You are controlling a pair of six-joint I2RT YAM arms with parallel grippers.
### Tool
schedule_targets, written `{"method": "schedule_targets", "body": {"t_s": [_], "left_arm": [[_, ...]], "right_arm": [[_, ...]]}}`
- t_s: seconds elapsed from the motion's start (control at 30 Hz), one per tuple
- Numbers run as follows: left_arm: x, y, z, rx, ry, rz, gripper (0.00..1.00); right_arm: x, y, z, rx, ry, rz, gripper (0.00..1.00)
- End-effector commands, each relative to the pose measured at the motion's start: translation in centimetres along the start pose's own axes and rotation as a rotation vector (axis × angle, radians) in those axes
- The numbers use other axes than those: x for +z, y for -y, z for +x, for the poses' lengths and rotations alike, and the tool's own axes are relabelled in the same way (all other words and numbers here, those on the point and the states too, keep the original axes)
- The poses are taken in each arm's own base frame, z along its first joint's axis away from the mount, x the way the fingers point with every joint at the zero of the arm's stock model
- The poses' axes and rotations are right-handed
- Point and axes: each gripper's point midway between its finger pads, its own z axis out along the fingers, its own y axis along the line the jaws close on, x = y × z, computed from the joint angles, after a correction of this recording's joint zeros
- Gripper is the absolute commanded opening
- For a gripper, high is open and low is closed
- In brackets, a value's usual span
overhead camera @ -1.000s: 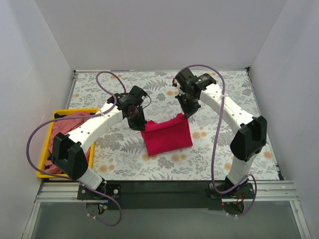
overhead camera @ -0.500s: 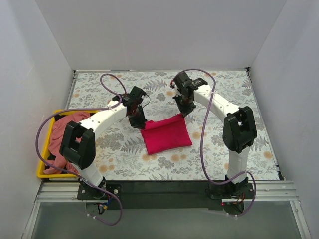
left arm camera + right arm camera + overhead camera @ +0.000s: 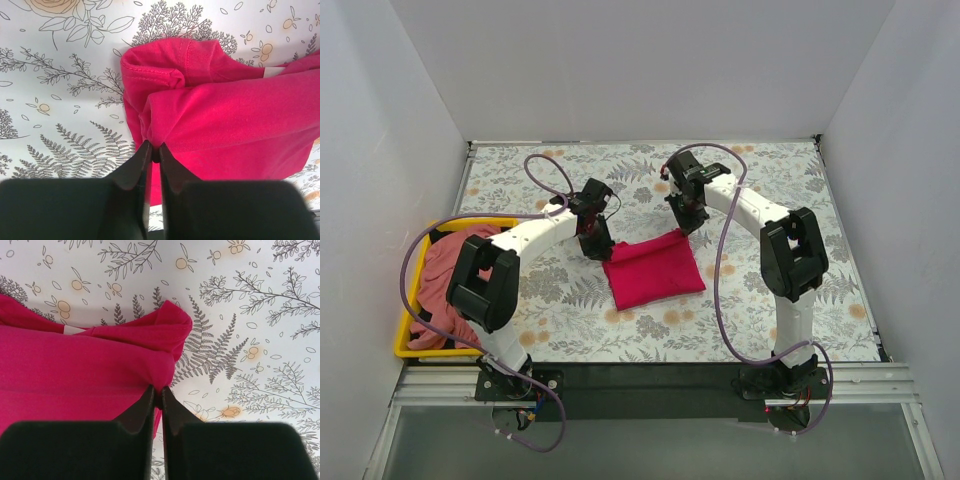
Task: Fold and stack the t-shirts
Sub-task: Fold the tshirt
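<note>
I see the magenta-red t-shirt (image 3: 655,275) folded into a rough rectangle near the middle of the counter (image 3: 770,190). My left gripper (image 3: 152,150) is pinching its far corner at about 10 o'clock, pressed together on a fold of cloth; my right gripper (image 3: 156,392) nips the far corner at 1 o'clock the same way. The salmon-pink t-shirt (image 3: 445,270) lies heaped in the yellow bin (image 3: 415,351) at the counter's 9 o'clock edge

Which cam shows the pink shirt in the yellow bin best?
Top external: the dusty-pink t-shirt lies bunched in the yellow bin, far left. Both wrist views show only the magenta t-shirt and the floral table cover, nothing of it.
</note>
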Motion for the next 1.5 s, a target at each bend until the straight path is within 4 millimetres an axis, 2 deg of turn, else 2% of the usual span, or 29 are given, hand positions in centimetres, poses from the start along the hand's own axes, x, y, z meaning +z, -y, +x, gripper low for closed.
{"method": "schedule_targets", "body": {"t_s": [0.0,0.03,0.1,0.13,0.17,0.23,0.27,0.3,0.33,0.37,0.4,0.43,0.47,0.5,0.57,0.6,0.67,0.8,0.83,0.9,0.97,1.03,1.1,1.17,1.23,1.27,1.33,1.43,1.47], "left_arm": [[-0.5,-0.9,-0.7,-0.009,0.032,-0.032,0.1],[-0.9,-0.8,-0.9,-0.009,0.039,-0.024,0.18],[-2.0,-0.1,-1.6,-0.008,0.069,-0.004,0.31],[-2.5,-0.1,-1.8,-0.009,0.078,-0.003,0.46],[-3.0,-0.1,-2.2,-0.009,0.095,0.001,0.53],[-4.5,0.4,-2.6,-0.011,0.131,0.039,0.61],[-5.1,0.5,-2.8,-0.012,0.147,0.053,0.62],[-5.4,0.6,-2.4,-0.008,0.146,0.064,0.62],[-6.5,0.9,-2.5,-0.005,0.168,0.096,0.63],[-6.9,1.0,-2.2,0.003,0.172,0.108,0.63],[-7.0,1.3,-1.3,0.024,0.16,0.127,0.63],[-7.9,1.9,-1.1,0.038,0.183,0.169,0.63],[-8.0,2.5,-0.3,0.063,0.18,0.195,0.59],[-8.1,2.9,0.1,0.075,0.184,0.217,0.56],[-7.7,4.2,1.9,0.106,0.144,0.312,0.49],[-7.4,4.9,1.8,0.108,0.151,0.349,0.44],[-5.9,5.1,2.5,0.11,0.114,0.359,0.41],[-3.5,5.8,0.0,0.109,0.176,0.316,0.32],[-3.6,6.3,-1.2,0.107,0.205,0.316,0.32],[-1.8,5.6,-3.1,0.074,0.221,0.276,0.31],[-1.2,5.1,-5.0,0.033,0.235,0.259,0.31],[-0.8,5.1,-5.6,0.016,0.224,0.265,0.32],[-1.5,6.0,-5.9,0.015,0.234,0.313,0.33],[-1.5,6.2,-5.6,0.007,0.233,0.337,0.33],[-0.4,5.6,-5.1,-0.021,0.233,0.329,0.33],[-0.1,5.2,-5.1,-0.035,0.235,0.322,0.32],[1.6,3.1,-5.0,-0.106,0.243,0.273,0.29],[3.9,0.2,-4.2,-0.233,0.22,0.224,0.22],[4.6,-0.8,-4.4,-0.27,0.212,0.22,0.21]], "right_arm": [[-0.7,1.6,-1.3,0.016,0.056,0.051,0.13],[-1.1,1.5,-1.5,0.024,0.067,0.05,0.23],[-2.5,1.8,-2.1,0.035,0.105,0.069,0.3],[-3.1,2.1,-2.3,0.047,0.122,0.087,0.37],[-3.7,2.2,-2.5,0.051,0.138,0.091,0.39],[-5.7,2.2,-3.1,0.063,0.199,0.094,0.44],[-5.7,2.3,-2.5,0.067,0.199,0.091,0.45],[-7.1,2.0,-2.7,0.067,0.24,0.075,0.45],[-7.6,1.1,-3.3,0.061,0.284,0.022,0.45],[-6.8,0.6,-2.0,0.053,0.267,-0.013,0.45],[-7.9,-0.2,-2.1,0.043,0.314,-0.058,0.45],[-7.9,-1.5,-1.6,0.028,0.32,-0.136,0.44],[-7.0,-1.9,-0.9,0.023,0.328,-0.163,0.44],[-7.2,-2.3,-0.5,0.021,0.338,-0.188,0.43],[-6.7,-3.3,-0.4,0.008,0.347,-0.248,0.42],[-5.8,-3.5,0.3,0.004,0.328,-0.261,0.42],[-5.4,-4.2,-0.1,-0.017,0.342,-0.309,0.41],[-4.0,-5.1,-1.9,-0.031,0.365,-0.376,0.4],[-3.7,-5.2,-2.3,-0.03,0.365,-0.392,0.4],[-2.3,-4.8,-3.2,-0.01,0.365,-0.407,0.4],[-1.6,-4.4,-4.1,0.018,0.366,-0.437,0.39],[-1.9,-4.7,-5.1,0.037,0.391,-0.497,0.38],[-2.5,-5.1,-5.9,0.055,0.417,-0.56,0.38],[-2.3,-5.1,-5.9,0.075,0.421,-0.594,0.38],[-2.2,-5.4,-5.9,0.106,0.419,-0.65,0.39],[-1.6,-4.9,-6.0,0.123,0.434,-0.666,0.39],[-1.7,-4.9,-6.8,0.142,0.478,-0.731,0.39],[0.4,-4.0,-5.3,0.24,0.433,-0.82,0.39],[1.9,-3.3,-5.1,0.263,0.426,-0.832,0.39]]}}
